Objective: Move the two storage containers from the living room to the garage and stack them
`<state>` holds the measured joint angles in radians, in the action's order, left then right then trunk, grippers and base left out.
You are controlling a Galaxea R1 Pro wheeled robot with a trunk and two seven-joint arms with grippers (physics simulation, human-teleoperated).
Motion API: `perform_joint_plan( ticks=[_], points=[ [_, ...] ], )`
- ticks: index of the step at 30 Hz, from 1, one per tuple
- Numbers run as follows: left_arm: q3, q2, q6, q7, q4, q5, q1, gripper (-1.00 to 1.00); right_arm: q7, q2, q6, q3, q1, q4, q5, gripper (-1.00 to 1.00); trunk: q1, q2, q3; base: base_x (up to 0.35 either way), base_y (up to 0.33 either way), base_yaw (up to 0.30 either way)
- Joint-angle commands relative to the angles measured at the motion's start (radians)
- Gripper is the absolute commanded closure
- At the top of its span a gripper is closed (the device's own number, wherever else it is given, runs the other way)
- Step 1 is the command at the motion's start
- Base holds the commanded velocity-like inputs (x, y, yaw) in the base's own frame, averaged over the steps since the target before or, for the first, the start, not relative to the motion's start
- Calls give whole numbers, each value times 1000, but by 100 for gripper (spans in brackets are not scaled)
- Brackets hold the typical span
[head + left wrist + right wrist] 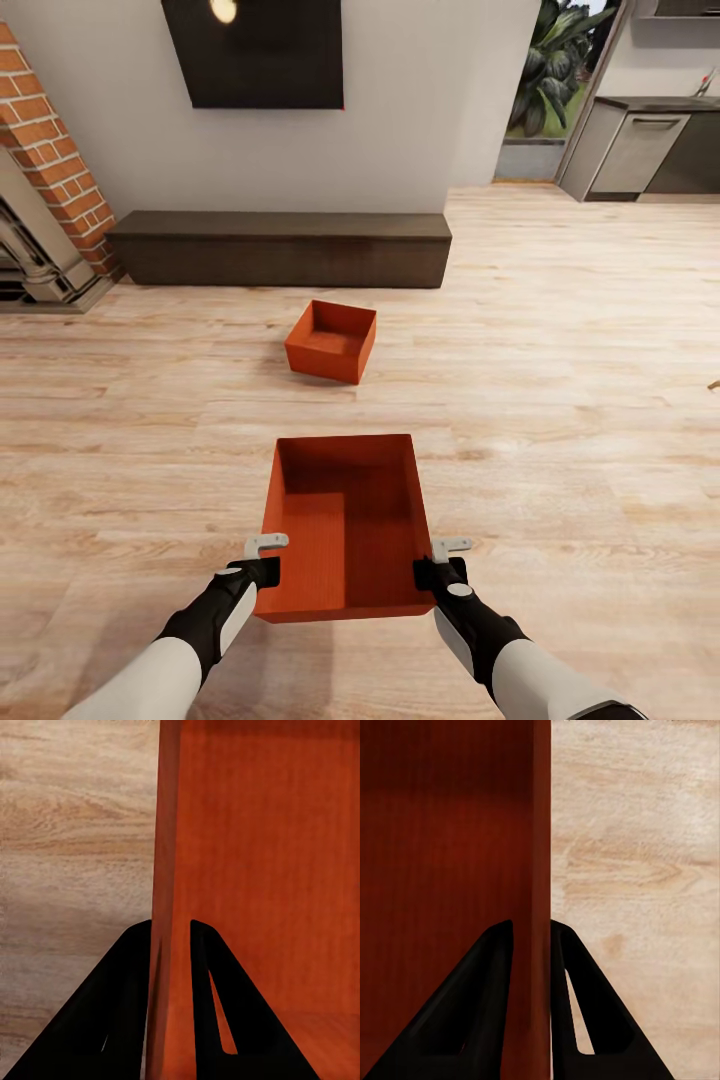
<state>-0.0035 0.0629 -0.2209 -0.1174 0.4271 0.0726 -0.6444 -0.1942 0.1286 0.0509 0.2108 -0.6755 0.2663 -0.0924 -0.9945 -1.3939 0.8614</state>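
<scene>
head view, near container: orange-red bin (345, 525) dead ahead at 6 o'clock in frame, held between both arms above the wood plank floor (580, 400); long axis runs 12–6, away from the robot.
head view, left gripper: (262, 562) clamped on the bin's left wall, near the corner closest to the robot.
head view, right gripper: (442, 562) clamped on the right wall, mirror position. Both arms equally near, symmetric hold.
head view, far container: second bin (331, 341) on the floor at 12 o'clock from the held one, well apart, slightly skewed, short of the dark low bench (280, 247). Brick fireplace (50, 150) at 10 o'clock, TV (255, 50) on the wall above the bench.
left wrist view: gripper (171, 945) straddles the thin bin wall (166, 870), one finger each side, closed on it; bin interior on one side, floor on the other.
right wrist view: gripper (531, 941) same, closed on the opposite wall (540, 832).
key relation: held bin lines up with the far bin along 12 o'clock; judgement: still living room, garage carry not yet done.
</scene>
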Motion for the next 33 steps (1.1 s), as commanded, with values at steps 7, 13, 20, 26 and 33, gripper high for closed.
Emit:
perform_joint_plan(
  ticks=[7, 13, 20, 26, 33],
  points=[
    [5, 0, -8, -12, 3, -11, 0, 100, -9, -1, 5, -5, -1, -1, -4, 100, 27, 49, -21, 0, 0, 0],
    [5, 0, -8, -11, 2, -11, 0, 100, -9, -1, -1, -5, -1, -1, -4, 100, 50, 91, -40, 0, 0, 0],
    [5, -1, -7, -11, 4, -11, 0, 100, -10, -1, 1, -5, -1, -1, -4, 100, 77, 140, -62, 0, 0, 0],
    [5, -2, -6, -12, 4, -11, 0, 100, -10, -1, 0, -5, -1, -1, -4, 100, 100, 182, -81, 0, 0, 0],
    [5, -2, -6, -12, 4, -11, 0, 100, -9, -1, 0, -4, -1, -1, -3, 100, 127, 231, -103, 0, 0, 0]
  ],
)
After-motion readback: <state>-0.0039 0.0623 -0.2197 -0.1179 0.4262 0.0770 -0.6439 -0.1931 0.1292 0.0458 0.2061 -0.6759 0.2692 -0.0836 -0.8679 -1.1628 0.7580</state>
